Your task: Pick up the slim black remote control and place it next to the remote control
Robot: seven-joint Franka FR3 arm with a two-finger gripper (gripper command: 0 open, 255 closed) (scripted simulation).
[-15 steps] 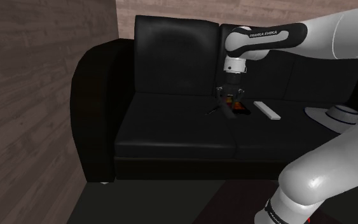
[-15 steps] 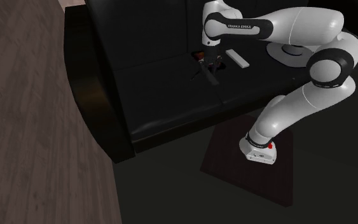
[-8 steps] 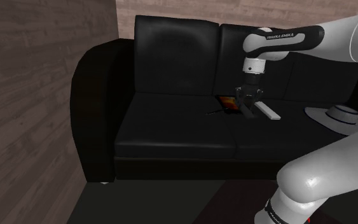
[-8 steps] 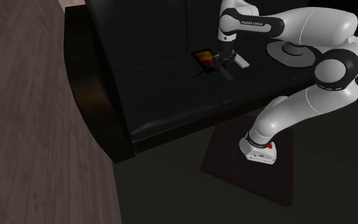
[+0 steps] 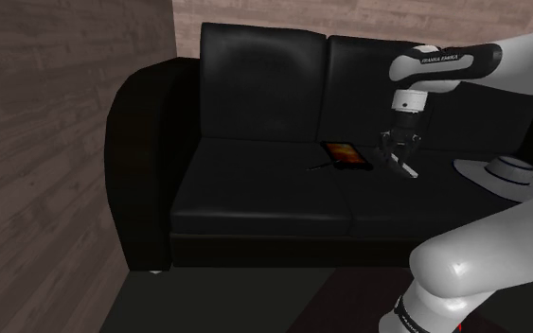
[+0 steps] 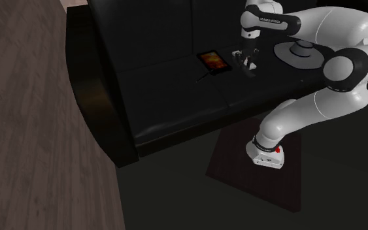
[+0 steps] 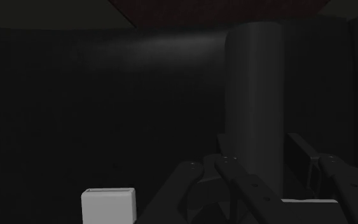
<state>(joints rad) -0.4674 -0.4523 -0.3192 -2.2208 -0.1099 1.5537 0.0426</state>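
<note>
My black gripper [image 5: 398, 157] hangs low over the right seat of the black sofa [image 5: 255, 184], right above a white remote control [image 5: 408, 172]. It is shut on the slim black remote [image 7: 254, 95], a dark rounded slab that stands up between the fingers in the wrist view. One end of the white remote [image 7: 108, 205] shows beside the gripper [image 7: 278, 167]. In the second exterior view the gripper [image 6: 246, 60] is just past the tablet, and the held remote is hard to make out against the sofa.
A tablet with an orange screen [image 5: 343, 153] lies at the seam of the seat cushions, with a thin dark stick [image 5: 318, 167] beside it. A white round hat-like object [image 5: 510, 172] sits at the sofa's right end. A dark rug [image 6: 241, 163] lies under the stand.
The gripper has moved to the shoulder view's right, from over the tablet to over the white remote, carrying the black remote. The tablet and the thin stick have stayed put.
</note>
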